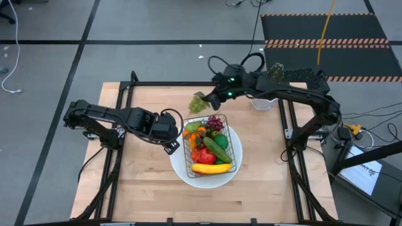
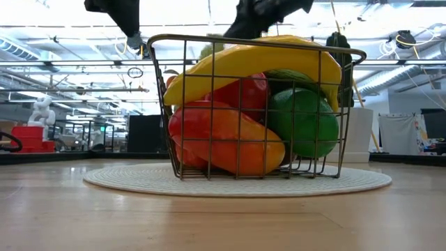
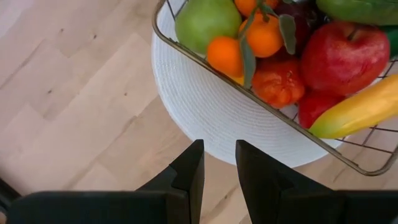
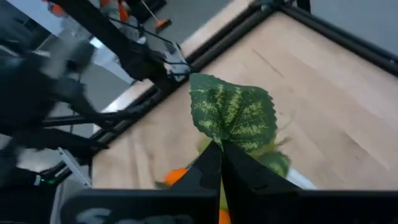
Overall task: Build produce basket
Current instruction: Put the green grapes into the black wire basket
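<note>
Two arms show in my high view. My right gripper (image 1: 207, 102) hangs over the tabletop's (image 1: 144, 182) middle toward the far edge, just beyond the basket (image 1: 233, 137), fingers pinched on the green grapes (image 1: 198, 103). The right wrist view shows what the pinch holds: the fingertips (image 4: 214, 163) meet at the base of the bunch's leaf (image 4: 233, 115), grapes dangling behind.

My left gripper (image 1: 174, 143) sits high beside the basket's left side. Its wrist view shows the fingers (image 3: 189, 171) close together with a narrow gap, holding nothing, pointing at the plate's (image 3: 211, 118) rim.

From above I see the basket centred on the white plate, around the tabletop's middle, filled with produce (image 1: 212, 147). At table height I get the banana (image 2: 258, 63) lying across the top and an orange pepper (image 2: 233, 143) against the near mesh.
</note>
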Controlling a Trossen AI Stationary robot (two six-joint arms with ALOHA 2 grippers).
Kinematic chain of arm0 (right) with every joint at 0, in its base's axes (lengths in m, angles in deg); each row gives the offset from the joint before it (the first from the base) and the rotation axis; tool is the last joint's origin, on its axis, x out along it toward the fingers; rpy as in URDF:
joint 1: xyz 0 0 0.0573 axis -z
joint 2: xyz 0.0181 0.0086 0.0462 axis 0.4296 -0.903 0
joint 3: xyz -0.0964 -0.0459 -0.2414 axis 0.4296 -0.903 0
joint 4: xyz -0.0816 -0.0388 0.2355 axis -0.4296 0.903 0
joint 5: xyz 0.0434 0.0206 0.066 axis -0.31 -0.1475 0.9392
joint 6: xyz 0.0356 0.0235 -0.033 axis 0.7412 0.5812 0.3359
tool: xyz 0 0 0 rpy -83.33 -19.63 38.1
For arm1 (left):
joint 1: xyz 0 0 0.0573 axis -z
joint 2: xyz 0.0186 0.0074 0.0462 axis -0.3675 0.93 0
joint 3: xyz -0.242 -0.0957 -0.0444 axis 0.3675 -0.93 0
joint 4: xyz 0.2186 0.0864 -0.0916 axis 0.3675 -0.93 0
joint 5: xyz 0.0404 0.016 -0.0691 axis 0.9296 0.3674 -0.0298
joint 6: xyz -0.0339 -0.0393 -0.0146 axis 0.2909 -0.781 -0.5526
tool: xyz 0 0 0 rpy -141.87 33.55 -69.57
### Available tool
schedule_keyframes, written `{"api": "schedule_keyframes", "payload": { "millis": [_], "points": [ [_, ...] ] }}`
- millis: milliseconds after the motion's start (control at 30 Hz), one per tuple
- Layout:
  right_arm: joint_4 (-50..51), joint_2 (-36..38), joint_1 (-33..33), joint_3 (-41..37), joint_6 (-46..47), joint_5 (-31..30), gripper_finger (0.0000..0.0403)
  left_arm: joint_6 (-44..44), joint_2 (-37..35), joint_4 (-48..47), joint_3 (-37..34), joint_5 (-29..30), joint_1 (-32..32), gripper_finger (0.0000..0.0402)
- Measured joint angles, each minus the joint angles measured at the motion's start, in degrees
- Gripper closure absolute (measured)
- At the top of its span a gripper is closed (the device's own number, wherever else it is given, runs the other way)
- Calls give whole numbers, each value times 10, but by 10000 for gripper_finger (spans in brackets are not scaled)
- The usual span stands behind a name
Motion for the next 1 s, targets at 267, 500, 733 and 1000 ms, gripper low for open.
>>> {"api": "schedule_keyframes", "payload": {
  "millis": [267, 500, 733, 1000],
  "points": [
    [6, 96, -54, 0, 9, -20, 403, -47, 0, 4, 0, 6, 43, 309],
    [-2, 167, -108, 0, 22, -19, 403, -89, 0, 20, 0, 24, 77, 309],
    [-9, 213, -165, 0, 33, -53, 403, -140, 0, 78, 0, 33, 118, 309],
    [-30, 234, -219, 0, 33, -107, 403, -204, 0, 139, 0, 62, 174, 309]
  ]
}}
